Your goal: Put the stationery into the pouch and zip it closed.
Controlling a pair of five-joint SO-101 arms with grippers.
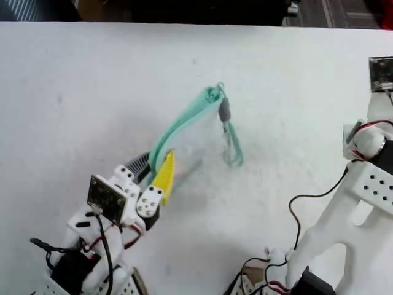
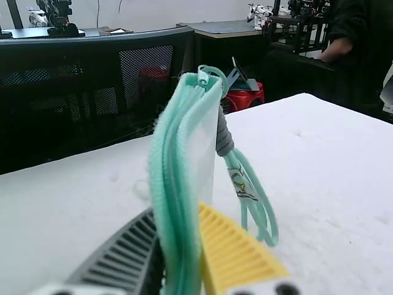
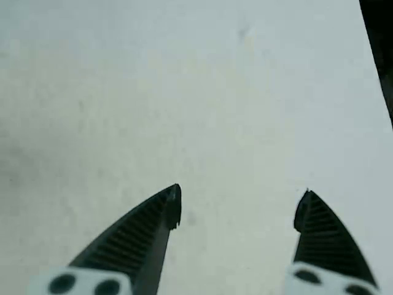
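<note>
the left gripper (image 1: pixel 153 167) is clenched on one end of the mint pouch (image 1: pixel 184 126) standing edgewise mid white desk (image 1: pixel 86 80), the right gripper (image 3: pixel 239 206) hangs spread apart above that surface, dark office furniture (image 2: pixel 73 74) behind.

Bright, even light is washing over the white table (image 1: pixel 92 92), nearly blanking its surface; only a soft, faint shadow is falling beside the pouch (image 1: pixel 178 127), while the room (image 2: pixel 73 80) behind is lying dim

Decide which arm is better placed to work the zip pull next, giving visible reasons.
Probably the right. The left gripper is shut on the pouch, steadying it, while the right gripper is open and holds nothing, over the table.
</note>
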